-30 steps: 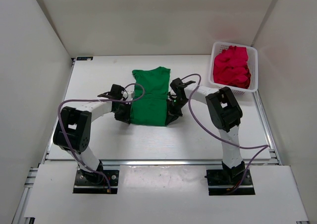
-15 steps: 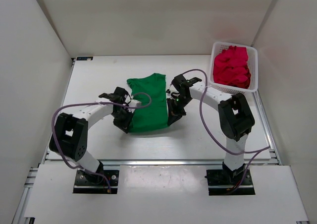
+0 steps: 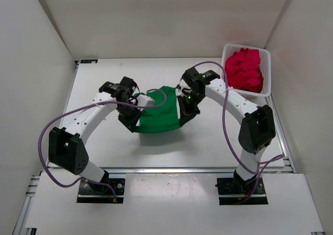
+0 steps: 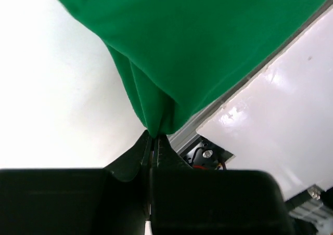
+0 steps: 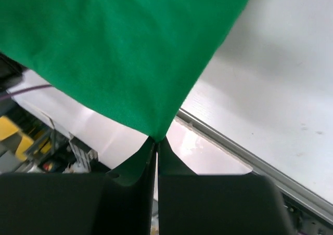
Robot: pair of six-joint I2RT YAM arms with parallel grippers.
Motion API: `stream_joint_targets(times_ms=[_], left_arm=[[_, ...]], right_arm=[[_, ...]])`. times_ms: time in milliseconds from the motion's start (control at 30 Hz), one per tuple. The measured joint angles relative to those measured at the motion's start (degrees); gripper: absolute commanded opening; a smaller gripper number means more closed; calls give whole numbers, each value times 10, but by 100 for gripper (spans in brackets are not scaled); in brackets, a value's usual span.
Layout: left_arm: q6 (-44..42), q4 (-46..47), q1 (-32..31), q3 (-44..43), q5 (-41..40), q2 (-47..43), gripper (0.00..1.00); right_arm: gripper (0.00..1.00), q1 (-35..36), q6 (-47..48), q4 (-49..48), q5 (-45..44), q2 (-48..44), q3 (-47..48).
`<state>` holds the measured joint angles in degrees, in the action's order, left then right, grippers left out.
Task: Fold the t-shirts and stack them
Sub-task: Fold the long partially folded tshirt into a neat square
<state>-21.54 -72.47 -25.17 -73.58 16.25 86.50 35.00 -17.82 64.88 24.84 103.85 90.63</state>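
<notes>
Well to the left of the white mesh basket (image 3: pixel 250 93), the left gripper (image 3: pixel 132 117) is seen pinched almost shut on a bunched corner of the green t-shirt (image 3: pixel 158 116). The shirt is held up between the two arms, left of the basket and nearer the arm bases, sagging in the middle with a shadow on the table (image 3: pixel 104 141) beneath it. At the shirt's right edge, closer to the basket, the right gripper (image 3: pixel 185 109) is clamped fully closed on another corner (only a thin point of cloth is caught between its fingers). Inside the basket, the red t-shirts (image 3: pixel 243 71) are heaped unfolded. The green shirt's fold is judged to be in hand. Next, both corners would need to be carried across together, lowered evenly and laid flat before release.
</notes>
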Motion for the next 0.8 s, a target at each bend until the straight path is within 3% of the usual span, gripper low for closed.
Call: stream_joint_targets(times_ms=[300, 500, 800], left_arm=[[-1, -35, 77, -134, 33, 71, 0], [14, -13, 138, -230, 43, 176, 0], [47, 44, 146, -295, 54, 238, 0]], right_arm=[[0, -32, 3, 18, 1, 124, 268], [0, -64, 1, 16, 15, 246, 350], [0, -109, -17, 17, 46, 328, 470]])
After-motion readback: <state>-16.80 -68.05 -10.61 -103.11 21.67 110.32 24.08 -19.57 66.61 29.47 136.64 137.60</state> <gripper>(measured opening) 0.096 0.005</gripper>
